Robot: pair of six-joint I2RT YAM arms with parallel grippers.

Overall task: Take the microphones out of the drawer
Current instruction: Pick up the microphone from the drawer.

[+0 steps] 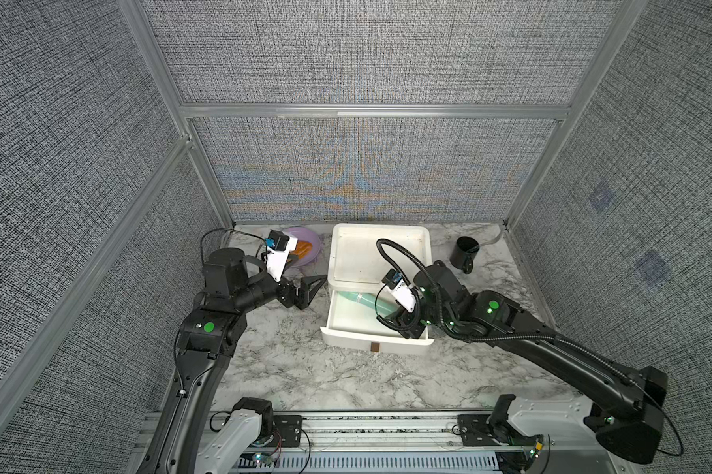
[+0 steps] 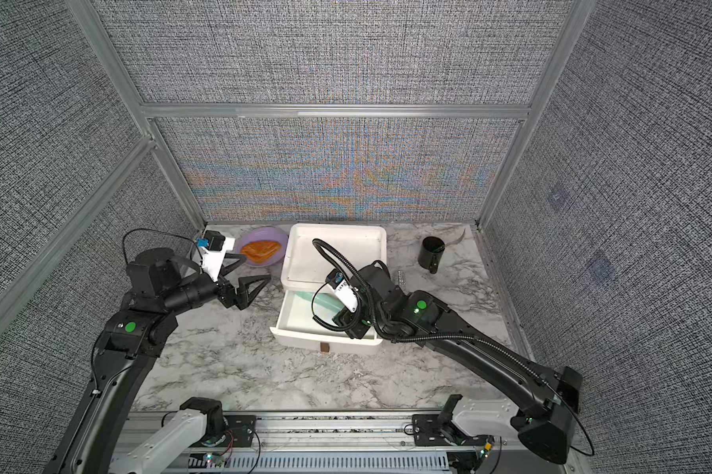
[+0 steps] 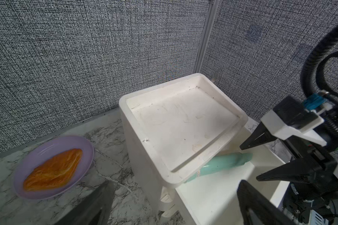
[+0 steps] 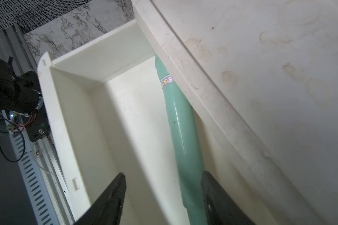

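1. You're working on a marble tabletop (image 1: pixel 305 369) enclosed by grey woven wall panels (image 1: pixel 366 53).
2. A white drawer unit (image 1: pixel 337 254) stands at the back, and its drawer (image 1: pixel 370 342) is pulled out toward you.
3. The mint-green microphone (image 4: pixel 180 126) lies inside the drawer, along its back, just under the unit's front edge. One end is hidden beneath the unit.
4. Your right gripper (image 4: pixel 163 175) is above the drawer with its fingers spread to either side of the microphone's handle. Neither finger (image 4: pixel 213 194) touches the handle yet.
5. Your left gripper (image 2: pixel 245 274) hovers left of the unit, its fingers spread wide and holding nothing.
6. A purple plate (image 2: pixel 260 234) carrying an orange item (image 2: pixel 262 250) sits left of the unit, and a black mug (image 1: pixel 464 250) sits to its right.
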